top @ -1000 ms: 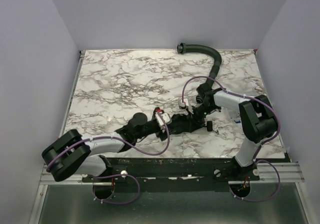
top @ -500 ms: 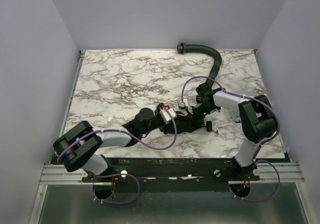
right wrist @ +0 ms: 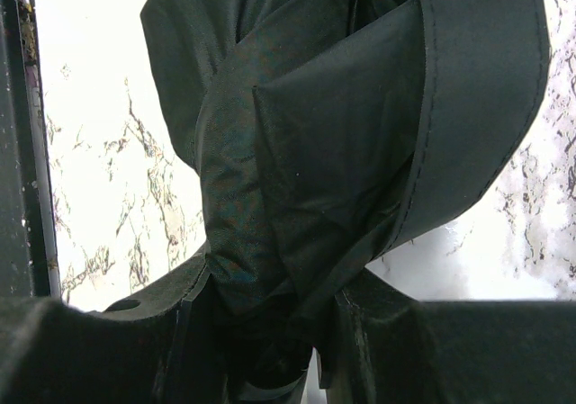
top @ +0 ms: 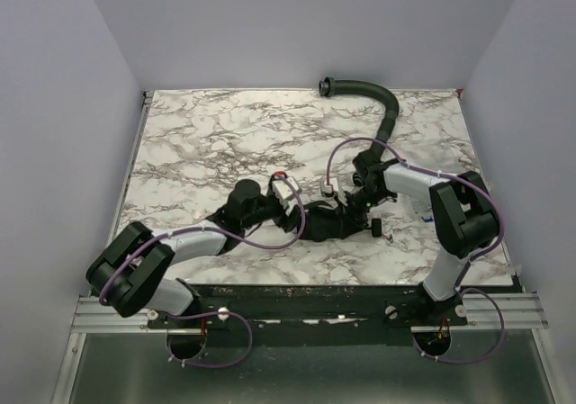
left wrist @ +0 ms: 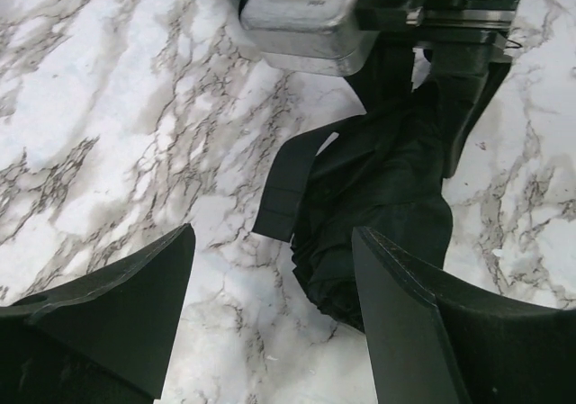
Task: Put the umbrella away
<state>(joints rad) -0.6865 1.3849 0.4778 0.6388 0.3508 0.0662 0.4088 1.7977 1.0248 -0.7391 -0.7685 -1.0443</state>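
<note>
The umbrella (top: 329,224) is a short black fabric bundle lying on the marble table near the front middle. My right gripper (top: 349,206) comes in from the right and is shut on it; in the right wrist view the umbrella (right wrist: 306,143) fills the gap between the fingers (right wrist: 153,323). My left gripper (top: 299,208) stands open just left of the bundle's end. In the left wrist view the umbrella (left wrist: 387,197) lies ahead, towards the right finger (left wrist: 432,323), with its loose strap (left wrist: 292,184) hanging left. Bare marble shows between the left gripper's (left wrist: 273,260) fingers.
A curved black ribbed hose (top: 378,103) lies at the back right of the table (top: 198,143). A small black piece (top: 376,229) sits on the marble just right of the umbrella. Purple cables loop over both arms.
My left arm has swung its wrist back and to the left, off the umbrella's end. The right arm and the umbrella have stayed put.
</note>
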